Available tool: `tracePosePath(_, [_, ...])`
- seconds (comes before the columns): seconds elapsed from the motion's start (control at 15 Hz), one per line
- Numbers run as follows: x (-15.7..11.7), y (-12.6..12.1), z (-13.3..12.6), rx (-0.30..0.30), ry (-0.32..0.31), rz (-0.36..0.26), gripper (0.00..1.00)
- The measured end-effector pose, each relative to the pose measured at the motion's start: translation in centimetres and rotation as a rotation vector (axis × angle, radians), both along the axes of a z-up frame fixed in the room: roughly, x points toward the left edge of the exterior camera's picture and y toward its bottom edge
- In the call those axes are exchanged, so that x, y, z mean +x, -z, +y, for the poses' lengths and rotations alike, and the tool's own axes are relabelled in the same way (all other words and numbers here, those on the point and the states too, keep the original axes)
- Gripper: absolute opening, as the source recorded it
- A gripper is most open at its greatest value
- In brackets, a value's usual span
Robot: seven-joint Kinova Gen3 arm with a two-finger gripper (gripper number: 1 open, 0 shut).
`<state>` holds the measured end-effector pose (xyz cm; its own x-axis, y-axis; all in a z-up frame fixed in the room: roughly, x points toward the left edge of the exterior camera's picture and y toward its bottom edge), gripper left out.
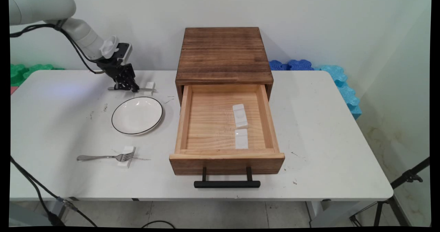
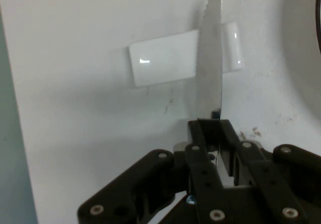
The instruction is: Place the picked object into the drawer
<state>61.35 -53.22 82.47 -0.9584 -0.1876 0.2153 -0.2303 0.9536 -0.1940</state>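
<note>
The gripper is low over the table near its far edge, its fingers closed on a knife whose serrated blade lies across a small white rest. The wall stands close behind at 12 o'clock from the gripper, leaving little room there; bare tabletop runs to 9 o'clock. A white plate sits just beside the rest at 6 o'clock. Farther on at 6 o'clock a fork lies with its tines on a second rest. At 3 o'clock a wooden box blocks the way, its drawer pulled out toward the near edge, holding 2 white blocks.
</note>
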Motion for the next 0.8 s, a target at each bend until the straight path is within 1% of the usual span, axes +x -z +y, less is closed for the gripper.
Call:
tracePosePath(0.33, [0.3, -0.8, 0.2, -0.017, -0.012, -0.002, 0.0])
tracePosePath(0.8, [0.8, -1.9, 1.8, -0.032, -0.021, -0.005, 0.0])
